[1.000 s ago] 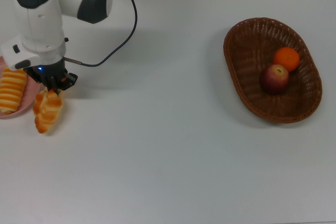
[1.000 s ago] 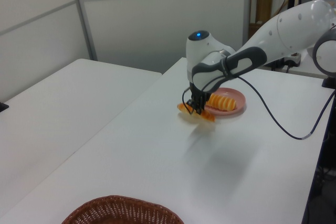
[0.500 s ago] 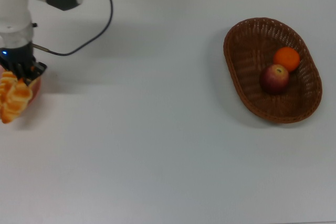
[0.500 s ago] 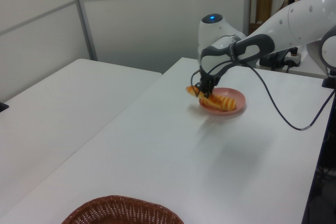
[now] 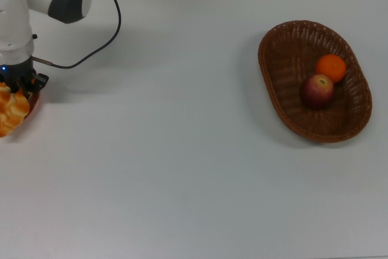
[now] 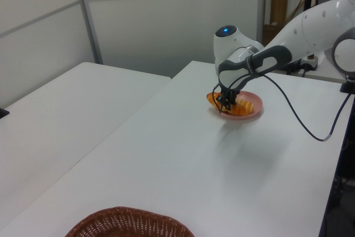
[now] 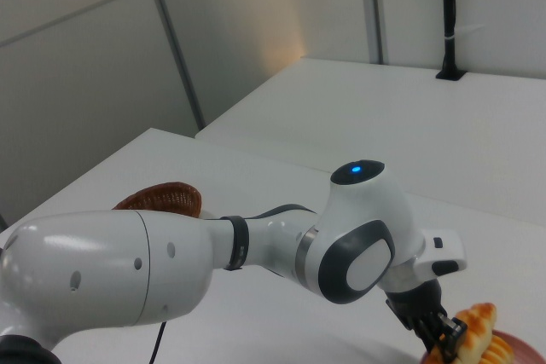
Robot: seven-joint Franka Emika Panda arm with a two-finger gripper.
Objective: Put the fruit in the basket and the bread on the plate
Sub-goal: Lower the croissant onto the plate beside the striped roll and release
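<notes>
White tabletop [image 5: 182,168] fills my top view. My pincer [image 5: 19,89] is at the top view's left edge, opening to release the braided pastry [image 5: 12,110] onto the pink plate [image 6: 252,115]. From the left view I see the striped roll [image 6: 244,105] lying on that plate beside it. Well apart, toward the top view's right, the wicker basket [image 5: 285,59] holds the apple [image 5: 317,91] and the tangerine [image 5: 331,68], which are touching.

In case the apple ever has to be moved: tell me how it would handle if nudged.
The apple looks round and smooth, so it would probably roll. It rests against the tangerine, which would likely shift too. The basket walls should contain both.
</notes>
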